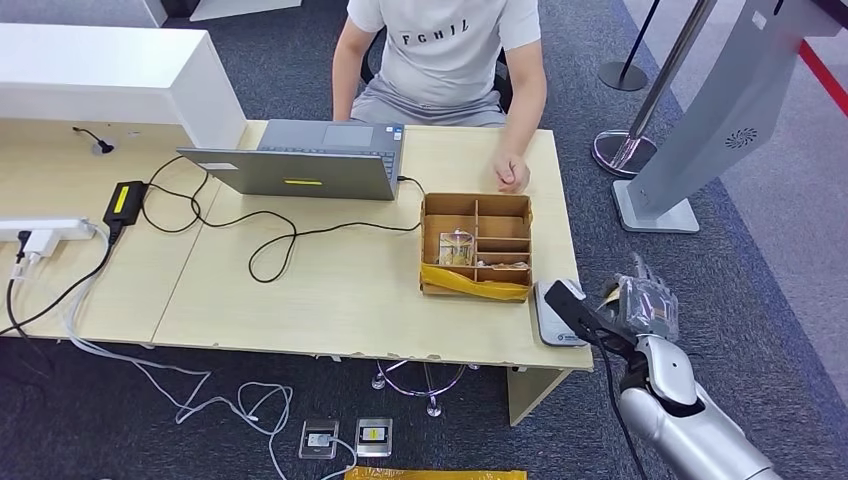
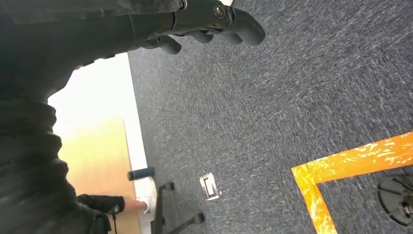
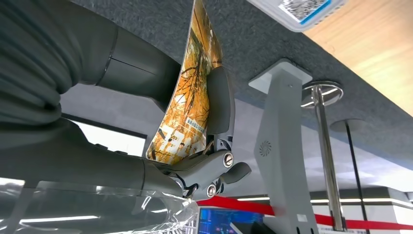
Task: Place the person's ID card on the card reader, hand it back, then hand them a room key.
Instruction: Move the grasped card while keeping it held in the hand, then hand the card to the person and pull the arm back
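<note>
1. While your right hand (image 3: 195,141) pinches a card (image 3: 187,97) with an orange picture on its face between thumb and fingers, it hangs off the table's corner, just beside the card reader (image 1: 556,316). By its look you may judge this card to be a room key rather than an ID, though you cannot be sure.
2. Your left hand (image 2: 204,22) hangs over the carpet with its fingers curled in and nothing in them.
3. On the table (image 1: 330,300), the divided wooden box (image 1: 476,246) sits beside the reader, and the person's hand (image 1: 511,174) rests closed just beyond it.
4. If the card is the key, you have only the handover left; if it is the ID, the reader step comes next.
</note>
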Action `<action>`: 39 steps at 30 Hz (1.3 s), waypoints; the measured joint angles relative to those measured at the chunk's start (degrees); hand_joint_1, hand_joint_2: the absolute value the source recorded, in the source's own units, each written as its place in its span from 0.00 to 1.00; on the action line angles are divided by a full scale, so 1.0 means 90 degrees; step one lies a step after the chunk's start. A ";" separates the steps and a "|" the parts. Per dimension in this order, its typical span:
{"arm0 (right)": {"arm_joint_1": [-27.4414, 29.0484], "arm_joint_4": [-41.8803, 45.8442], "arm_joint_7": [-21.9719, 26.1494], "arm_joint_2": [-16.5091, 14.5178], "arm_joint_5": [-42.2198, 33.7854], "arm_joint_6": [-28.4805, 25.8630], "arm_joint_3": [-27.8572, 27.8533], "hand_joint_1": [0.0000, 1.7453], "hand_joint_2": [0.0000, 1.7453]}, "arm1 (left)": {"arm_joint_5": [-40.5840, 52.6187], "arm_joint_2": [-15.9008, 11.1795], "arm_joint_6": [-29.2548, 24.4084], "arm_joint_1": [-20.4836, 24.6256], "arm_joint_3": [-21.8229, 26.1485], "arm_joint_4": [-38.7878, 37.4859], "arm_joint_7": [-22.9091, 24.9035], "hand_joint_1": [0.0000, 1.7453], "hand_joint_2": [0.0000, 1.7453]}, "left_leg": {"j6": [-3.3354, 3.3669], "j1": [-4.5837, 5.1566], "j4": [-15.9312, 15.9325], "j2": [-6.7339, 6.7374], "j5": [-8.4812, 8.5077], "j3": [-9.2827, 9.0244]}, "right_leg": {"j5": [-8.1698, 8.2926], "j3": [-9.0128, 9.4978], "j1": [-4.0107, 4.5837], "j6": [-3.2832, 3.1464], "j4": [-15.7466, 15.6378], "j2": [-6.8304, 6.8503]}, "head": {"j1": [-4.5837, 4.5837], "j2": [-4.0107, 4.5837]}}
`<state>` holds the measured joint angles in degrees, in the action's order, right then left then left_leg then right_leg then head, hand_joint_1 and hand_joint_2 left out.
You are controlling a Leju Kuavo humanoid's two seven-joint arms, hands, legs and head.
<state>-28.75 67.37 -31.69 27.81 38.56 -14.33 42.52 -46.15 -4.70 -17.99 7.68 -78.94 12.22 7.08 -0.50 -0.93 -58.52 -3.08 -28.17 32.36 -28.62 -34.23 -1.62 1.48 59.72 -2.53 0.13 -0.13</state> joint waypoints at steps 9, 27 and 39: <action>0.0236 -0.0168 0.0353 -0.0184 0.0011 -0.0035 -0.0186 1.00 1.00 | -0.0074 0.0010 -0.0009 0.0001 -0.0052 0.0000 0.0000 0.00 0.00 | 0.0000 -0.0001 0.0001 0.0002 0.0000 0.0000 | 0.0000 0.0001 0.0001 0.0000 0.0000 -0.0001 | -0.0001 0.0000; 0.0263 -0.0318 0.0365 -0.0580 0.0052 0.0081 -0.0272 1.00 1.00 | -0.0090 0.0015 0.0025 0.0001 -0.0054 0.0000 0.0051 0.00 0.00 | 0.0000 0.0000 0.0001 0.0003 0.0000 -0.0003 | 0.0000 0.0002 0.0001 -0.0001 0.0000 -0.0003 | 0.0000 0.0000; 0.0177 -0.0746 0.0748 -0.0932 -0.0203 0.0002 -0.0264 1.00 1.00 | -0.0257 0.0018 0.0049 0.0001 -0.0050 0.0000 0.0146 0.00 0.00 | 0.0000 -0.0001 0.0001 0.0014 0.0001 -0.0011 | 0.0002 0.0008 0.0001 -0.0003 0.0000 -0.0015 | 0.0001 0.0000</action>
<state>-27.15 60.65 -24.96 19.43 36.73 -14.32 40.14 -48.46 -4.54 -17.55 7.69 -79.39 12.22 8.39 -0.50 -0.94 -58.51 -2.95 -28.17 32.25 -28.60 -34.16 -1.61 1.45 59.72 -2.66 0.14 -0.13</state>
